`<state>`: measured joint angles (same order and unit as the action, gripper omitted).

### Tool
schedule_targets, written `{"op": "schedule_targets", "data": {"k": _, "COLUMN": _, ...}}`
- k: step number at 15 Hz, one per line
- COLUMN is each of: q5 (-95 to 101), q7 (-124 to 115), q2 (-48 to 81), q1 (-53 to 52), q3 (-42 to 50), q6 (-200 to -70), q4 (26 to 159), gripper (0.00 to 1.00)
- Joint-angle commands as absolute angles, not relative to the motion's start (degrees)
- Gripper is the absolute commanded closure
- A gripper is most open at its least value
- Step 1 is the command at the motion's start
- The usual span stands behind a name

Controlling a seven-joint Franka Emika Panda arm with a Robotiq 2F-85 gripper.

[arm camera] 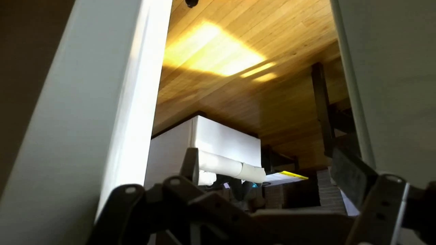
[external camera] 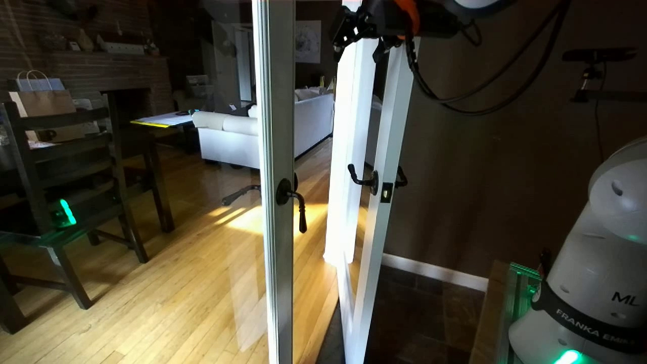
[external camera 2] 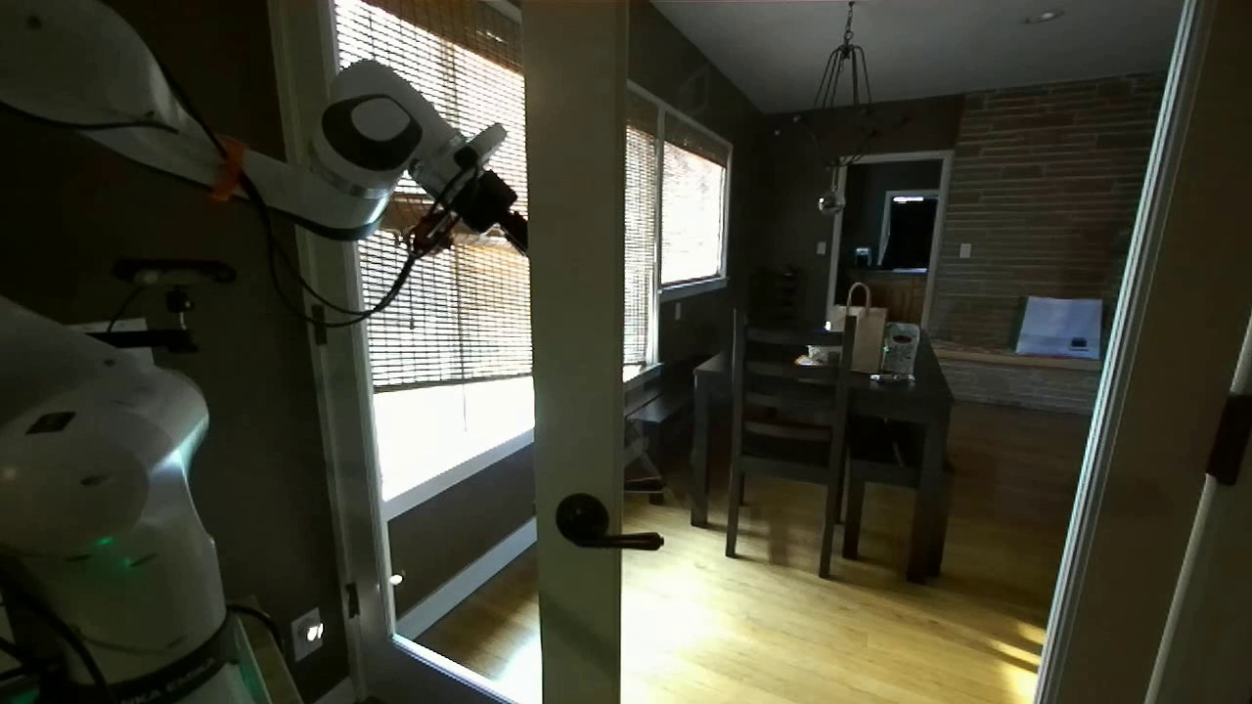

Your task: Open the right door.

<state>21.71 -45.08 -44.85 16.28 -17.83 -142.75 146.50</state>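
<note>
Arm (external camera 2: 279, 186) held high; in an exterior view it slants down from the upper left, then bends at the wrist (external camera 2: 377, 127). Gripper (arm camera: 270, 166) aimed down and to the right there, its end hidden. Jaws spread: in the wrist view they stand well apart, one left of centre, one toward the right edge, both low. In an exterior view they show near the top edge, tips downward. Cable (external camera: 429, 95) hangs looped off the gripper end in both exterior views. Base (external camera: 543, 328) bears a glowing green light (external camera: 569, 357).
</note>
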Motion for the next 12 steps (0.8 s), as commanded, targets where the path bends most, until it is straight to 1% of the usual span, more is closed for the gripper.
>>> {"op": "schedule_targets", "data": {"k": 1, "q5": 24.23, "q7": -45.99, "q2": -45.11, "q1": 19.71, "q3": -18.58, "q6": -145.83, "q4": 147.32, "gripper": 0.0}}
{"op": "schedule_targets", "data": {"k": 7, "q5": 25.28, "q7": -47.8, "q2": -46.91, "q1": 24.67, "q3": -20.05, "q6": -141.69, "q4": 146.78, "gripper": 0.0}}
{"op": "schedule_targets", "data": {"k": 12, "q5": 26.6, "q7": -47.83, "q2": -49.3, "q1": 26.96, "q3": -18.66, "q6": -135.57, "q4": 146.53, "gripper": 0.0}}
